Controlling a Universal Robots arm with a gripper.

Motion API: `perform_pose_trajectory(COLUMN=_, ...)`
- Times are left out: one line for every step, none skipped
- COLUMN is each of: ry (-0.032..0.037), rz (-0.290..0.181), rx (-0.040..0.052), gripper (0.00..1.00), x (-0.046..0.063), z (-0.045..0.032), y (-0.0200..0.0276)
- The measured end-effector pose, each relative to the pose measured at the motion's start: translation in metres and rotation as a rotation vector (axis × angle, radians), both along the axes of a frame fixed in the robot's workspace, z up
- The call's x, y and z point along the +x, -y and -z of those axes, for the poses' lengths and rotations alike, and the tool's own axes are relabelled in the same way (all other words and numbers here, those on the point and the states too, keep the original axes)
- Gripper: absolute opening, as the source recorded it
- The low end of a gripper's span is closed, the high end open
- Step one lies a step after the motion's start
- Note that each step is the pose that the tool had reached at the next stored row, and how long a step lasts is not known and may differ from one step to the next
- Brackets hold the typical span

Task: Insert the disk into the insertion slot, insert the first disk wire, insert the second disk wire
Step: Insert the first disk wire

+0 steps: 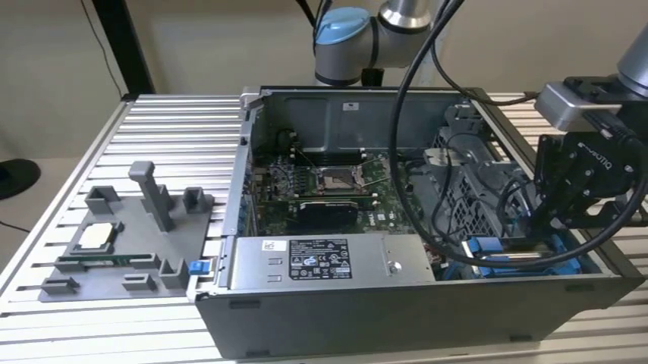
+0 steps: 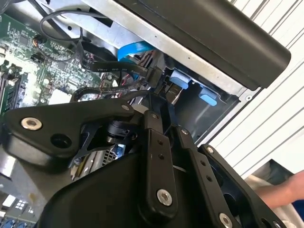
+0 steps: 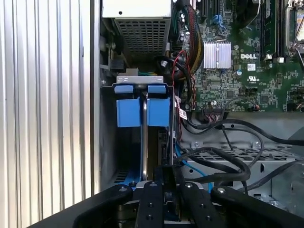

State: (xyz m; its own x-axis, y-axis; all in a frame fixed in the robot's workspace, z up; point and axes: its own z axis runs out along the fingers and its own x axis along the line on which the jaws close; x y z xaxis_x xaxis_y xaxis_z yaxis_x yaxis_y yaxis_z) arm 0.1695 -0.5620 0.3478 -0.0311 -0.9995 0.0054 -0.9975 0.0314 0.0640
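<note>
UR arm point(image 1: 405, 11): silver tubes, light-blue joint caps point(image 1: 339, 30), grey wrist block point(image 1: 579, 106), thick black cables point(image 1: 401, 121) hanging off it; gripper point(image 1: 552, 227) matte black with white lettering, linkage bars point(image 3: 151, 209) dotted with silver screw heads point(image 2: 164, 196) in both wrist views, rounded black housing point(image 2: 95, 199) behind.

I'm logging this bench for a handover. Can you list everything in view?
Table: one, silver, ribbed, under everything.
Computer case: one, grey, open, on the table.
Motherboard: one, green, on the case floor.
Silver box: one, with a white sticker, along the case's near wall.
Perforated cage: one, grey, at the exterior view's right of the motherboard.
Disk: one, silver in a blue carrier, in the case's near corner at the exterior view's right.
Cables: several, black, inside the case.
Parts tray: one, grey, at the exterior view's left of the case.
Arm: one, grey and blue, behind the case.
Tool: one, black, over the disk.
</note>
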Motion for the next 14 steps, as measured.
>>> perform_pose_trajectory(ry=0.0000, rz=0.000, rx=-0.0002, gripper=0.00, x=0.0001, z=0.0003, y=0.0000)
perform_pose_trajectory(ry=0.0000, rz=-0.001, rx=-0.0002, gripper=0.00, x=0.0004, z=0.0005, y=0.0000)
perform_pose_trajectory(ry=0.0000, rz=-0.001, rx=-0.0002, gripper=0.00, x=0.0006, z=0.0008, y=0.0000)
perform_pose_trajectory(ry=0.0000, rz=-0.001, rx=0.0001, gripper=0.00, x=0.0006, z=0.0013, y=0.0000)
perform_pose_trajectory(ry=0.0000, rz=-0.002, rx=0.0000, gripper=0.00, x=0.0007, z=0.0017, y=0.0000)
perform_pose_trajectory(ry=0.0000, rz=-0.003, rx=-0.0004, gripper=0.00, x=0.0007, z=0.0019, y=0.0000)
perform_pose_trajectory(ry=0.0000, rz=-0.003, rx=-0.0007, gripper=0.00, x=0.0008, z=0.0022, y=0.0000)
perform_pose_trajectory(ry=0.0001, rz=-0.005, rx=-0.0009, gripper=0.00, x=0.0009, z=0.0027, y=0.0000)
perform_pose_trajectory(ry=0.0000, rz=-0.006, rx=-0.0013, gripper=0.00, x=0.0011, z=0.0029, y=0.0000)
perform_pose_trajectory(ry=0.0000, rz=-0.007, rx=-0.0015, gripper=0.00, x=0.0012, z=0.0034, y=0.0000)
perform_pose_trajectory(ry=0.0000, rz=-0.009, rx=-0.0019, gripper=0.00, x=0.0012, z=0.0040, y=0.0000)
perform_pose_trajectory(ry=0.0000, rz=-0.010, rx=-0.0022, gripper=0.00, x=0.0012, z=0.0046, y=0.0000)
perform_pose_trajectory(ry=0.0000, rz=-0.011, rx=-0.0024, gripper=0.00, x=0.0012, z=0.0052, y=0.0000)
perform_pose_trajectory(ry=0.0000, rz=-0.011, rx=-0.0024, gripper=0.00, x=0.0012, z=0.0057, y=0.0000)
